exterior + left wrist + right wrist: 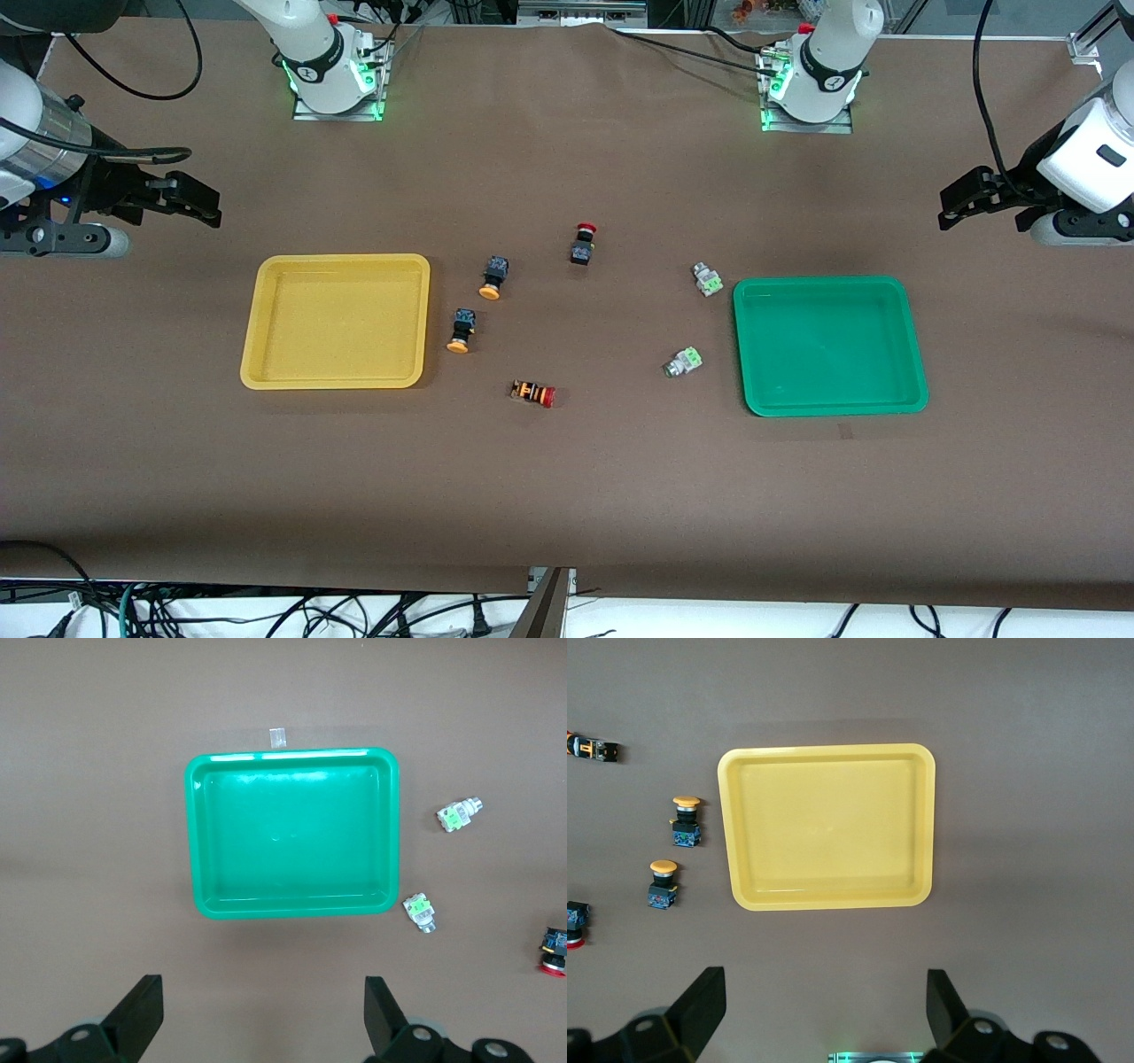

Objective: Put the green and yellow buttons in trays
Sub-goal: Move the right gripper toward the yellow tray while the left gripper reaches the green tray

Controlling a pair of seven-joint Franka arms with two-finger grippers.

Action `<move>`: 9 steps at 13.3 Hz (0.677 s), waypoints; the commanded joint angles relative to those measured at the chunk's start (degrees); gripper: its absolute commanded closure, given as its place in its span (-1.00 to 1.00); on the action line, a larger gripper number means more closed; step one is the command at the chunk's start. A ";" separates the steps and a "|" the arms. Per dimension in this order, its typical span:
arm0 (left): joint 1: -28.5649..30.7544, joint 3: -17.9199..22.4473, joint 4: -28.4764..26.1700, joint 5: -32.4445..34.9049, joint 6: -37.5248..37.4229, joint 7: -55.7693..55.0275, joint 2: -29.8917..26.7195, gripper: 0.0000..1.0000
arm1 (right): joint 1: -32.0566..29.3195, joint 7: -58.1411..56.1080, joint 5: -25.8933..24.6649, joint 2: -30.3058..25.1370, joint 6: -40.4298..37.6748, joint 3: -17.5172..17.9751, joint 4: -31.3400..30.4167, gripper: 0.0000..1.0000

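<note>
From where I sit nothing is sorted yet: the yellow tray [335, 321] and green tray [830, 345] are empty. The two yellow buttons [462, 330] lie just beside the yellow tray, and the two green buttons [684, 361] lie near the green one. The left gripper [263, 1014] and right gripper [824, 1010] both hang spread wide and holding nothing, each over its own end of the table.

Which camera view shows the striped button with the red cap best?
The front view: the striped button lies whole on the table, nearer to the camera than the other buttons. The right wrist view catches it only at the picture's edge, partly cut off. The left wrist view does not show it.
</note>
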 commanded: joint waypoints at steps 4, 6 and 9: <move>-0.57 0.49 2.53 0.88 -2.06 1.23 2.16 -1.00 | -0.17 -0.38 0.89 0.49 -1.12 -0.21 1.49 -1.00; -0.65 0.49 2.61 -1.13 -9.30 1.84 3.65 -1.00 | 0.09 0.22 0.89 1.53 -0.33 -0.12 1.49 -1.00; -2.24 -1.70 1.74 -1.67 -10.77 -1.12 7.33 -1.00 | 1.41 0.05 1.07 8.47 5.53 0.05 1.14 -1.00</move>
